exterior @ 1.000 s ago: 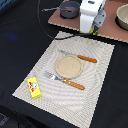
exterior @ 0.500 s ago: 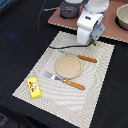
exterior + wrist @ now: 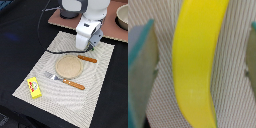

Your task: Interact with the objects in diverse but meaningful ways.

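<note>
In the wrist view a yellow banana [image 3: 195, 65] lies on the woven placemat [image 3: 230, 85], running lengthwise between my gripper's [image 3: 198, 62] two fingers. The teal-edged fingers [image 3: 143, 75] stand wide on either side of it, so the gripper is open and apart from the banana. In the exterior view the white hand [image 3: 89, 34] hangs low over the back edge of the placemat [image 3: 95, 85] and hides the banana and the fingertips. A yellow rectangular box with red marks [image 3: 34, 87] lies on the mat's corner at the exterior view's left.
A round tan plate [image 3: 69, 66] sits mid-mat, with a wooden-handled fork [image 3: 65, 80] in front of it and a knife [image 3: 86, 58] behind it. A brown board [image 3: 112, 22] with a bowl [image 3: 122, 15] lies at the back. A black cable [image 3: 60, 50] crosses the mat.
The arm has come down and forward from the back of the table onto the rear edge of the placemat. The box, plate and cutlery have not moved.
</note>
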